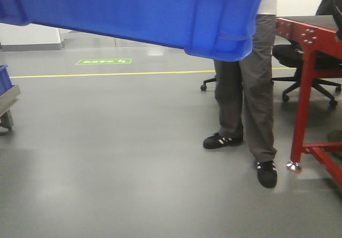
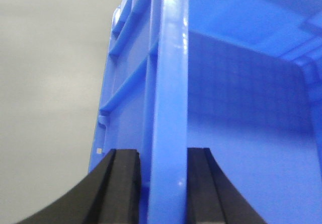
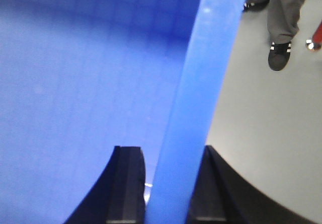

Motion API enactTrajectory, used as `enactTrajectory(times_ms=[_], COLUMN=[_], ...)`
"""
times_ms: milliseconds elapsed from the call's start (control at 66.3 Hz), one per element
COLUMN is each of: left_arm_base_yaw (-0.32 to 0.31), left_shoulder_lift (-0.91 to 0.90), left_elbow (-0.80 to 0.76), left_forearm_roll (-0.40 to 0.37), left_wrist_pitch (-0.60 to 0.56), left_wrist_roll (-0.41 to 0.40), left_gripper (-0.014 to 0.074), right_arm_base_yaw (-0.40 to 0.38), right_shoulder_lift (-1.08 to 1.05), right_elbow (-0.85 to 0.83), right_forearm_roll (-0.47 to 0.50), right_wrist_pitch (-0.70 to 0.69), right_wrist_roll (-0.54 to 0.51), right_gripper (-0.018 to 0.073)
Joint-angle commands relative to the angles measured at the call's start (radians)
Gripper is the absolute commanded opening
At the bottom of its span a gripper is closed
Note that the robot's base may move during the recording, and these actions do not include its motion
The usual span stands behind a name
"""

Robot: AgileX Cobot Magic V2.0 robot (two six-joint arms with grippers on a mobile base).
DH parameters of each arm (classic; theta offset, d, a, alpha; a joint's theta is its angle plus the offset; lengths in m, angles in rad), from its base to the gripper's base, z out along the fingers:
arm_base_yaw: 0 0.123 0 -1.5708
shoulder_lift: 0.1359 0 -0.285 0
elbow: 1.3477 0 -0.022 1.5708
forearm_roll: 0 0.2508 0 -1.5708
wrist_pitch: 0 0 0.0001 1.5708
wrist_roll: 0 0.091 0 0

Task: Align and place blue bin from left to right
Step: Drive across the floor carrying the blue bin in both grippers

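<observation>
The blue bin (image 1: 133, 8) hangs in the air across the top of the front view, its underside tilted down to the right. My left gripper (image 2: 162, 158) is shut on the bin's left rim (image 2: 168, 98), one black finger (image 2: 123, 183) outside the wall and the other inside. My right gripper (image 3: 168, 156) is shut on the opposite rim (image 3: 201, 83), one finger (image 3: 126, 183) inside the bin and the other on the outer side. The bin's inside (image 3: 75, 73) holds nothing. Neither gripper shows in the front view.
A person in grey trousers (image 1: 251, 88) stands ahead to the right, shoes (image 3: 279, 55) close by. A red metal table frame (image 1: 307, 88) and a black office chair (image 1: 299, 67) stand at the right. A cart corner (image 1: 6, 101) with something blue is at the left edge. A yellow floor line (image 1: 107, 74) runs across.
</observation>
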Motion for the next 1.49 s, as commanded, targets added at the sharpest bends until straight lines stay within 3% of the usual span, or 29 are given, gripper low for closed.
enactTrajectory(times_ms=[0,1479], left_arm_base_yaw=[-0.011,-0.011], left_shoulder_lift=[-0.023,-0.023], left_elbow=[-0.022,-0.022], left_forearm_roll=[-0.076,-0.076], left_wrist_pitch=[-0.184,-0.183], left_wrist_roll=[-0.009,-0.009], left_gripper=[-0.0111,-0.0111], right_arm_base_yaw=[0.007,0.007], right_shoulder_lift=[-0.019,-0.019], right_elbow=[-0.015,-0.015], right_forearm_roll=[0.026,0.026], right_wrist_pitch=[-0.078,-0.080], right_wrist_roll=[-0.032,-0.032], right_gripper=[-0.0068,-0.0068])
